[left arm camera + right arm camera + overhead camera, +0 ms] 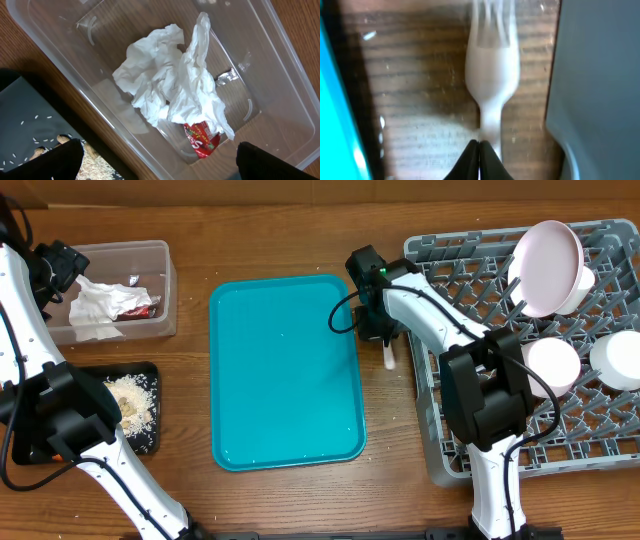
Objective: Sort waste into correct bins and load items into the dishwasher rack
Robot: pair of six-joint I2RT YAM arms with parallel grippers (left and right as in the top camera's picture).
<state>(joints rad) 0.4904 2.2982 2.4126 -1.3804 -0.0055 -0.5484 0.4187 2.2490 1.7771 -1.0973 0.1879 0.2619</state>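
Observation:
My right gripper (380, 332) (480, 146) is shut on the handle of the white plastic fork (388, 357) (492, 60), low over the wood between the teal tray and the grey dishwasher rack (450, 255) (600, 75). The rack holds a tilted pale pink plate (548, 265) and two white bowls (553, 365) (620, 358). My left gripper (55, 270) (160, 162) is open and empty over the clear tub (120, 246) (280, 60), which holds crumpled napkins (95, 305) (165, 85) and a red-and-white wrapper (140, 307) (200, 140). The black tray (150, 430) (25, 115) holds beige food scraps (130, 400) (95, 160). The carrot and the wooden stick are out of view.
The teal serving tray (285, 370) (330, 100) lies bare in the middle, its right edge close beside my right gripper. The rack's near-left wall is just right of the fork. The black tray sits right in front of the clear tub.

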